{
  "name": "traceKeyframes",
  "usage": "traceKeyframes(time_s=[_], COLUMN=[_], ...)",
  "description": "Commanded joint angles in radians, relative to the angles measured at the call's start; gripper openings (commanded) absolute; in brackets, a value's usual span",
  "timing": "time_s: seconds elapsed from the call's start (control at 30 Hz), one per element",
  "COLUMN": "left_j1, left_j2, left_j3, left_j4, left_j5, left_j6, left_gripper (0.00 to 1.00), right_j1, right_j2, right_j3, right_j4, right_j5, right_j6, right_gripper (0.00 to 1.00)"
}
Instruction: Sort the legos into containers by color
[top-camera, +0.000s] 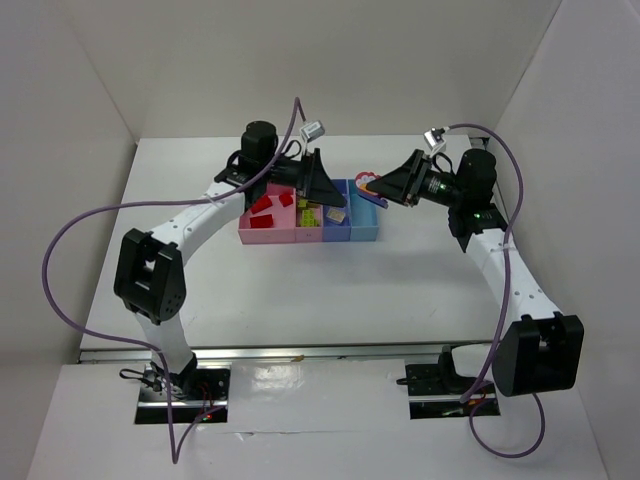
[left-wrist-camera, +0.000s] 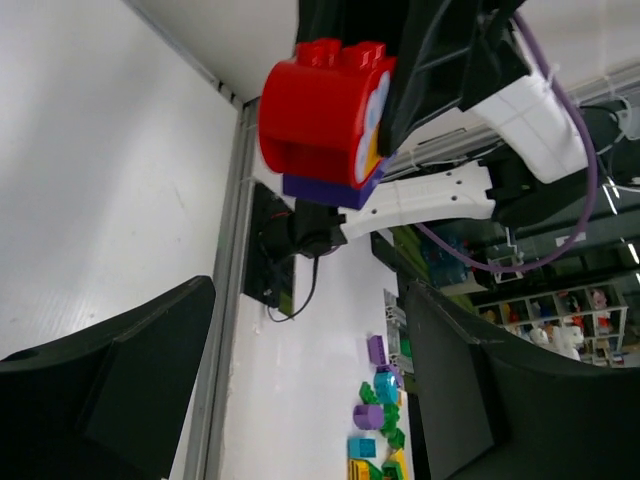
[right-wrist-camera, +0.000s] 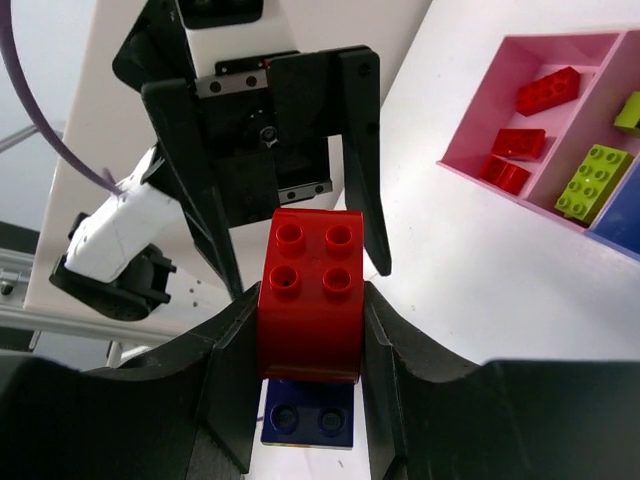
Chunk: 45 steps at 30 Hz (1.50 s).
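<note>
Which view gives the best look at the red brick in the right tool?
Right wrist. The red brick sits centre frame, four studs visible, clamped in the right tool and joined to a blue brick. Left wrist shows its curved side; top external shows only a tiny coloured blob.

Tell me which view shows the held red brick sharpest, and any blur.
Right wrist: red brick crisp, evenly lit, studs clear. Left wrist: same brick slightly soft, far shelves blurred. Top external: flat even light, faint shadows, binned bricks tiny.
</note>
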Motion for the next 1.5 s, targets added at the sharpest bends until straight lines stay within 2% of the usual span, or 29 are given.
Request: traceKeyframes(time_s=[0.0, 0.27, 0.5, 0.67, 1.0, 1.07, 1.37, 1.4, 1.47], left_j1=[-0.015, -0.026, -0.067, -0.078, -0.078, -0.078, -0.087, -0.087, -0.087], left_j2=[0.007, 0.067, 0.11, 0.13, 0.17, 0.17, 0.172, 0.172, 0.172], left_j3=[0.019, 0.019, 0.068, 0.078, 0.059, 0.071, 0.071, 0.071, 0.071], left_j4=[0.194, 0.416, 0.426, 0.447, 0.723, 0.737, 0.734, 0.734, 0.734], left_j5=[0.079, 0.064, 0.044, 0.012, 0.011, 0.022, 0.031, 0.031, 0.031], left_j6=[-0.102, -0.257, -0.276, -0.294, -0.499, -0.509, -0.5, -0.5, -0.51], left_gripper=[0.88, 0.88, 0.86, 0.77, 0.67, 0.6, 0.39, 0.36, 0.21], right_j1=[-0.007, -0.007, -0.007, 0.003, 0.003, 0.003, 0.003, 0.003, 0.003], right_j2=[-0.031, -0.031, -0.012, -0.003, 0.006, 0.006, 0.006, 0.006, 0.006], right_j3=[0.007, 0.009, 0.018, 0.018, 0.018, 0.018, 0.018, 0.018, 0.018], right_j4=[0.08, 0.057, 0.067, 0.067, 0.055, 0.055, 0.046, 0.046, 0.046], right_j5=[-0.048, -0.057, -0.057, -0.057, -0.048, -0.048, -0.015, -0.006, -0.006], right_j6=[0.025, -0.003, -0.003, -0.003, -0.012, -0.012, -0.012, -0.012, -0.012], right_gripper=[0.24, 0.24, 0.24, 0.24, 0.24, 0.24, 0.24, 0.24, 0.24])
